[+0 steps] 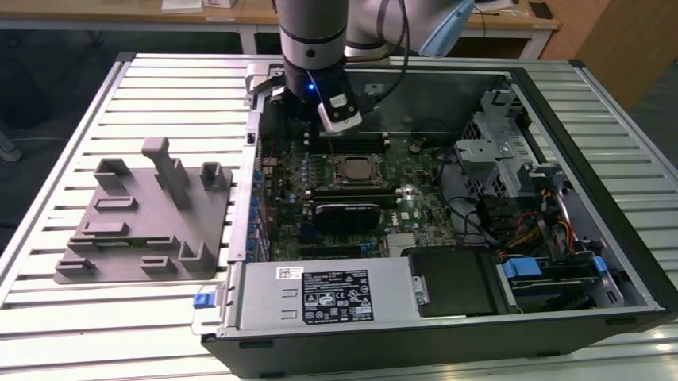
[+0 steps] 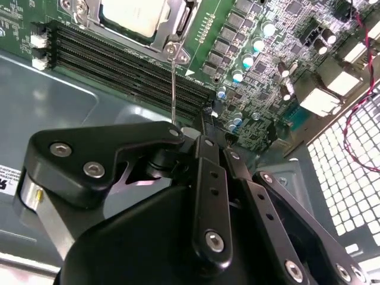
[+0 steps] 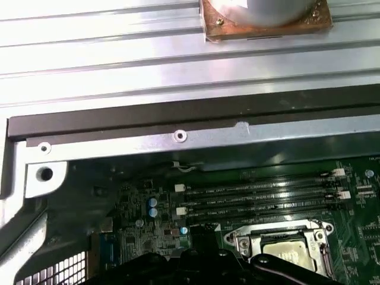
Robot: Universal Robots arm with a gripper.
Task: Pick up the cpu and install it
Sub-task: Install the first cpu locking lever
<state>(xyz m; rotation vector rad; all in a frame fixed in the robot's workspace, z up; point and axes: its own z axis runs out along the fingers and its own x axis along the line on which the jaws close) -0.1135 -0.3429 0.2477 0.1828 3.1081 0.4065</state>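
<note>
Gripper (image 1: pixel 337 127) hangs low over the memory slots (image 2: pixel 119 64); it is closed. Thin socket lever (image 2: pixel 172 83) runs right up to it and could snag and bend. Beyond, the cpu (image 2: pixel 139 13) lies in the socket frame; a jolt might unseat it.

cpu (image 3: pixel 289 256) in mobo socket (image 3: pixel 270 228) (RAM slots (image 3: pixel 261 199) just beside)

A grey tray (image 1: pixel 132 213) lies beside an open computer case (image 1: pixel 424 351).
</note>
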